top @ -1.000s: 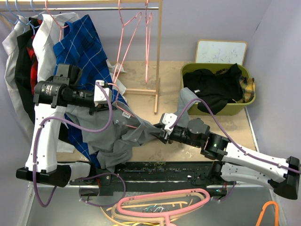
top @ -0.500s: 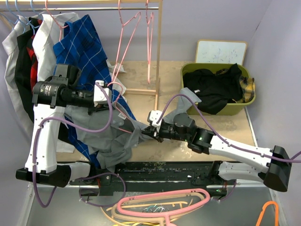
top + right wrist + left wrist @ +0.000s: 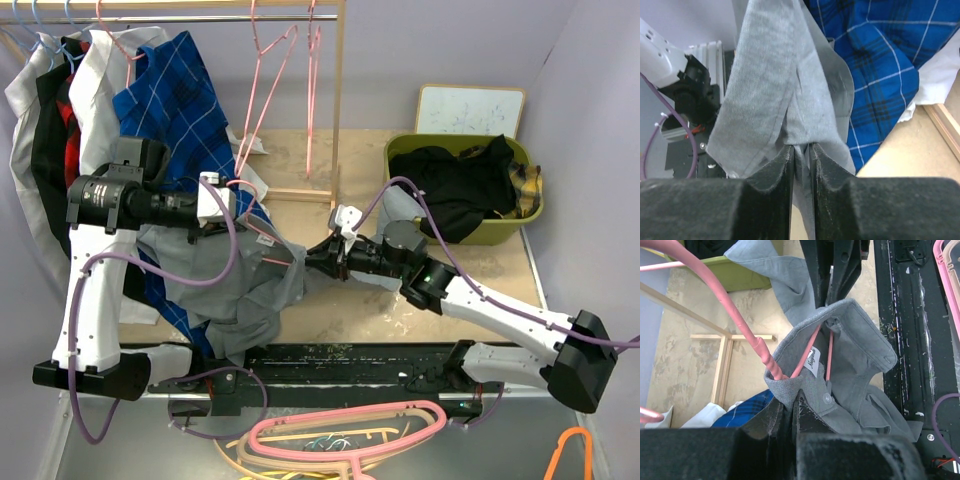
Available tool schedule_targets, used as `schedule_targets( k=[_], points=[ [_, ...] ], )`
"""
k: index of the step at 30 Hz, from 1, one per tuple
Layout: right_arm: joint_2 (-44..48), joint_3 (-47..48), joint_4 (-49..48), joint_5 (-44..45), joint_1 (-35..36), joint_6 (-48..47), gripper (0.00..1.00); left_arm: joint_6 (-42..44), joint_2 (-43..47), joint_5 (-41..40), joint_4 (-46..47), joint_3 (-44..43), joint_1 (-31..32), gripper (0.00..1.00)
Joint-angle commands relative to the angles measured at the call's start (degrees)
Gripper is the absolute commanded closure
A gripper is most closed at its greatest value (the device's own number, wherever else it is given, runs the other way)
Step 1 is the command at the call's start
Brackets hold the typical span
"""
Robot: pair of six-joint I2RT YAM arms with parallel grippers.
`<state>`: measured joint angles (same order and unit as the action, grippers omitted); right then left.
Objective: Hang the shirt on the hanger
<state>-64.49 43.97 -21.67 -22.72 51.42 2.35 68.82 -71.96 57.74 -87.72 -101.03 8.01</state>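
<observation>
The grey shirt (image 3: pixel 240 285) hangs bunched between both grippers, in front of the left arm. My left gripper (image 3: pixel 213 207) is shut on its collar (image 3: pixel 790 385), right at the twisted neck of the thin pink hanger (image 3: pixel 735 312). The hanger's two wires (image 3: pixel 829 355) run down inside the open collar, and its hook curves up and away to the left. My right gripper (image 3: pixel 318 262) is shut on a fold of the shirt's edge (image 3: pixel 790 90), holding the cloth stretched to the right. In the right wrist view the gripper (image 3: pixel 801 150) has grey cloth pinched between its jaws.
A blue checked shirt (image 3: pixel 170 90) and other clothes hang on the rail behind the left arm. Spare pink wire hangers (image 3: pixel 275 80) hang beside the wooden post (image 3: pixel 338 110). A green bin (image 3: pixel 530 215) holds a black garment. Chunky hangers (image 3: pixel 340 435) lie at the front.
My right arm has swung left and then a little away from me, closing on the shirt's edge, so the cloth is drawn differently. The left arm has held still.
</observation>
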Motion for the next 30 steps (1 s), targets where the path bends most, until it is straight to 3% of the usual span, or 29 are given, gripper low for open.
schedule_targets(
  k=[1,6,13,23,25,28,30],
  points=[
    [0.98,2.44,-10.41,-4.26,-0.88,3.34,0.78,1.21,1.02,4.15,-0.96,0.29,0.45,1.0],
    [1.62,1.58,-9.11,-6.76,-1.47,3.18,0.76,1.52,0.88,4.0,-0.96,0.15,0.25,1.0],
    [3.63,0.36,-3.28,-9.66,-1.67,0.96,0.62,1.33,0.6,5.45,-0.95,-0.94,-0.31,1.0],
    [-2.8,3.9,-0.58,-16.04,-1.67,0.86,0.51,0.57,0.01,8.53,-0.89,-2.92,-1.57,1.0],
    [-3.57,4.35,0.36,-15.7,-1.63,-0.2,0.55,0.39,-0.13,8.7,-0.91,-3.34,-1.8,1.0],
    [-3.2,4.16,-0.89,-13.94,-1.67,0.06,0.83,0.23,-0.34,9.49,-0.91,-3.42,-2.02,1.0],
    [-2.5,4.37,-2.19,-12.34,-1.63,0.49,0.97,0.46,-0.31,9.9,-0.91,-2.82,-2.12,1.0]
  ],
)
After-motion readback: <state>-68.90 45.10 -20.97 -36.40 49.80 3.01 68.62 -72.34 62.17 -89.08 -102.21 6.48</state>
